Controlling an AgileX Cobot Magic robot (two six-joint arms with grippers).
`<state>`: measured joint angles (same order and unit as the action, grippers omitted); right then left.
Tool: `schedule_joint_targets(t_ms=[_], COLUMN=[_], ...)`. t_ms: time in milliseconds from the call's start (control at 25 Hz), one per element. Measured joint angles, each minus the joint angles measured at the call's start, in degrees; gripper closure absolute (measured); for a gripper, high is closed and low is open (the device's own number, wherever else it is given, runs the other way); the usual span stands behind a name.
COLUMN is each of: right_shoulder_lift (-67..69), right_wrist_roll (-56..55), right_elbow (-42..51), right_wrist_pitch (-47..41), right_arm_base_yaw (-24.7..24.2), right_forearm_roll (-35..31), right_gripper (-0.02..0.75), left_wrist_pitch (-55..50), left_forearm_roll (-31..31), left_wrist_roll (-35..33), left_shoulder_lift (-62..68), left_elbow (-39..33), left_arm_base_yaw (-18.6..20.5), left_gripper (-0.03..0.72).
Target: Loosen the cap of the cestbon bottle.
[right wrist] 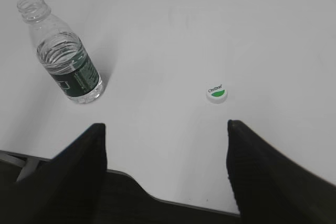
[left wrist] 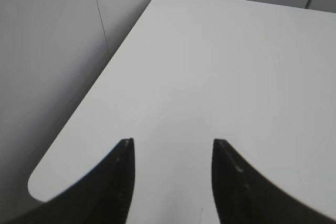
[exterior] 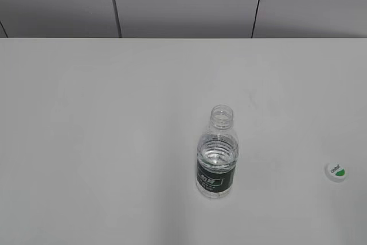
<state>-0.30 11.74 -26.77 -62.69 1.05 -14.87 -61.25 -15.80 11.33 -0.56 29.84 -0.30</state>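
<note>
The cestbon bottle (exterior: 217, 159) stands upright on the white table, clear with a dark green label band, its threaded neck open with no cap on it. It also shows in the right wrist view (right wrist: 65, 59). The cap (exterior: 336, 171) lies flat on the table to the bottle's right, white with a green half-moon mark; it also shows in the right wrist view (right wrist: 216, 94). My right gripper (right wrist: 165, 127) is open and empty, above the table's near edge, well short of the cap. My left gripper (left wrist: 172, 142) is open and empty over the table's left corner. Neither gripper shows in the exterior view.
The white table (exterior: 114, 142) ends at a grey panelled wall behind. The left wrist view shows the table's rounded corner (left wrist: 39, 179) and left edge beside a grey wall. The right wrist view shows the table's near edge (right wrist: 178, 202).
</note>
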Motion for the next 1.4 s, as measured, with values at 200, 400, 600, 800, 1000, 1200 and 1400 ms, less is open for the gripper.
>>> schedule_joint_targets(t_ms=[200, 400, 600, 800, 1000, 1200, 1400], right_shoulder_lift=[0.00, 0.00, 0.00, 0.00, 0.00, 0.00, 0.00], right_wrist_roll=[-0.10, -0.10, -0.10, -0.10, -0.15, -0.15, -0.15], right_elbow=[0.00, 0.00, 0.00, 0.00, 0.00, 0.00, 0.00], right_wrist_pitch=[0.31, 0.42, 0.44, 0.44, 0.44, 0.44, 0.49], right_arm_base_yaw=[-0.33, -0.33, -0.33, -0.33, -0.33, -0.33, -0.33], right_forearm_roll=[-0.29, -0.29, -0.29, -0.29, -0.29, -0.29, -0.29], right_gripper=[0.195, 0.195, 0.195, 0.195, 0.195, 0.195, 0.195], left_wrist_pitch=[0.00, 0.00, 0.05, 0.05, 0.05, 0.05, 0.05], left_forearm_roll=[-0.06, -0.12, -0.12, -0.12, -0.12, -0.12, 2.49], left_wrist_roll=[0.00, 0.00, 0.00, 0.00, 0.00, 0.00, -4.71], left_shoulder_lift=[0.00, 0.00, 0.00, 0.00, 0.00, 0.00, 0.00], left_elbow=[0.00, 0.00, 0.00, 0.00, 0.00, 0.00, 0.00], left_arm_base_yaw=[-3.12, -5.86, -5.86, -5.86, -5.86, -5.86, -5.94], left_gripper=[0.316, 0.316, 0.316, 0.316, 0.316, 0.316, 0.316])
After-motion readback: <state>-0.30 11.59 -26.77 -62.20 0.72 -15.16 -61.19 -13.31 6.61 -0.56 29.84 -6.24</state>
